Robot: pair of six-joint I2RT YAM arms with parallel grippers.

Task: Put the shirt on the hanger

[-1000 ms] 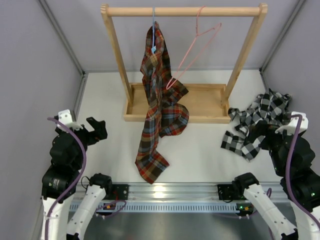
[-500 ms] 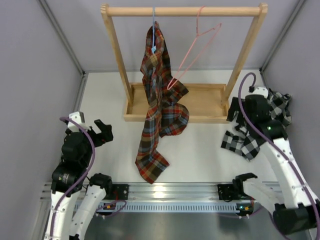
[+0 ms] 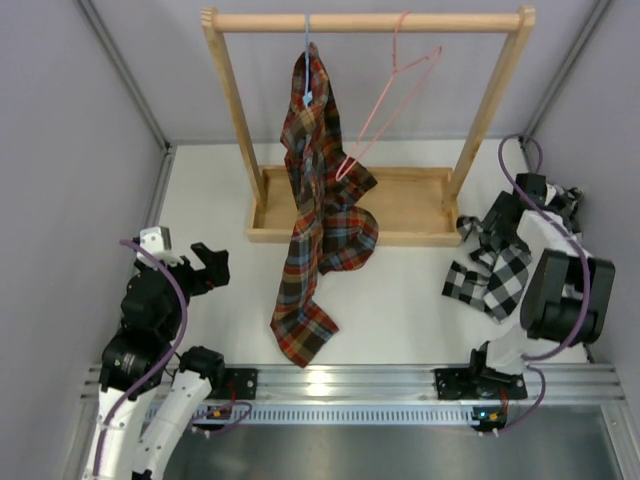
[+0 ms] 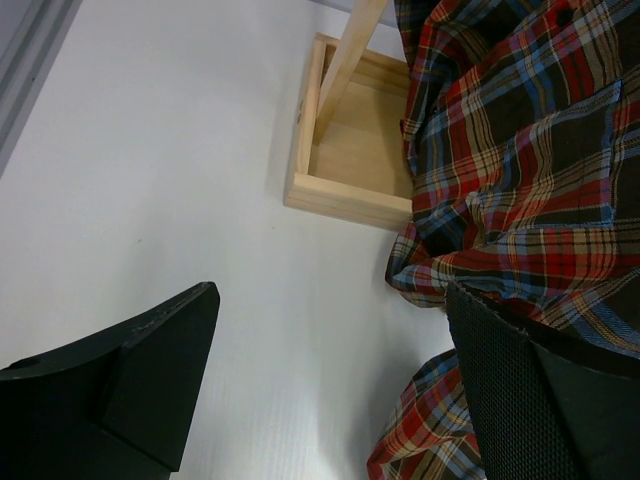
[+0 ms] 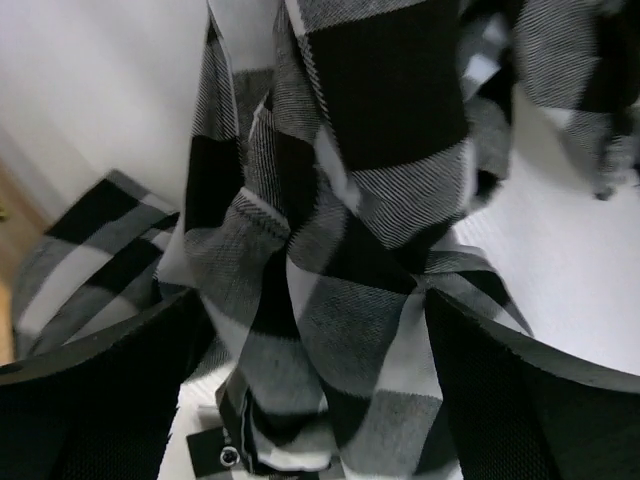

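The black-and-white check shirt [image 3: 495, 285] lies crumpled on the white table at the right, beside the rack's base. My right gripper [image 3: 500, 220] is down on the far part of the heap. In the right wrist view its fingers [image 5: 100, 390] stand wide apart on either side of a bunched fold of the shirt [image 5: 390, 90], so the right gripper [image 5: 310, 300] is open around cloth. The thin pink hanger [image 3: 392, 95] hangs bare and tilted from the wooden rail. My left gripper [image 3: 205, 265] hovers open at the left, and the left gripper [image 4: 330, 400] has only white table between its fingers.
A wooden rack [image 3: 365, 22] with a tray base [image 3: 410, 205] stands at the back. A red tartan shirt [image 3: 320, 220] hangs from a light blue hanger [image 3: 307, 40] and trails down onto the table in front; its cloth [image 4: 520, 150] lies just right of my left fingers.
My right arm swung out from the near right edge and dropped its gripper onto the check shirt. The left arm drifted slightly nearer and to the right, still open.
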